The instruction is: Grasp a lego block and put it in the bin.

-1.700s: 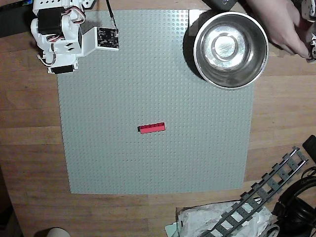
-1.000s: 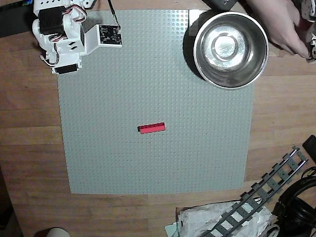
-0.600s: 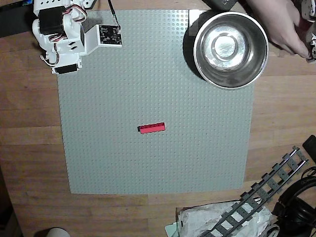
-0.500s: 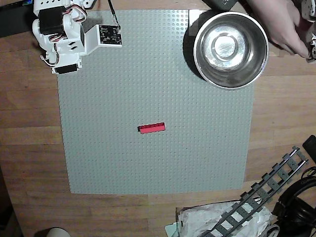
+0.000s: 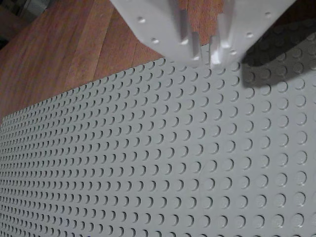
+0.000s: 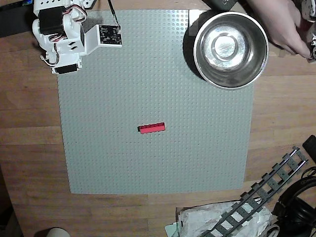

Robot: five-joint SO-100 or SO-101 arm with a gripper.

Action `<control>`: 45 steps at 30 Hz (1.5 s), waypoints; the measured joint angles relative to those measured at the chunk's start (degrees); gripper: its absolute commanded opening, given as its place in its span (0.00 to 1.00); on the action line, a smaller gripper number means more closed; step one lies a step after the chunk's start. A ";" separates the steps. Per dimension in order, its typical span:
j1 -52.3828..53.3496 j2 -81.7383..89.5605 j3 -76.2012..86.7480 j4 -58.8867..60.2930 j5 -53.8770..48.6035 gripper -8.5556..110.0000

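The red lego block (image 6: 151,128) lies flat near the middle of the grey baseplate (image 6: 148,84), alone and untouched. The bin (image 6: 230,49), a shiny steel bowl, stands empty at the plate's top right corner. My white arm (image 6: 64,37) is folded at the plate's top left corner, far from both. In the wrist view my gripper (image 5: 203,49) hangs close over bare baseplate studs (image 5: 173,163). Its fingers stand a narrow gap apart with nothing between them. The block and the bin are out of the wrist view.
A person's hand (image 6: 281,24) reaches in at the top right, beside the bowl. A grey toy track piece (image 6: 266,190), a plastic bag (image 6: 222,219) and black cables (image 6: 298,202) lie at the bottom right. Wooden table (image 6: 29,133) surrounds the plate.
The arm shifted slightly up and to the right more than a second ago and has held still since. The block and the bowl have not moved.
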 measured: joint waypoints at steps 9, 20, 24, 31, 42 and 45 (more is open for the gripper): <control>-0.09 0.00 0.70 -3.16 -0.44 0.07; -0.26 0.00 -5.71 -8.61 1.93 0.07; -1.76 0.00 -9.49 -9.93 3.34 0.09; -1.67 -0.62 -14.50 -15.47 4.22 0.16; -10.63 -21.97 -30.23 -19.78 7.38 0.26; -13.01 -28.13 -34.19 -20.30 8.17 0.26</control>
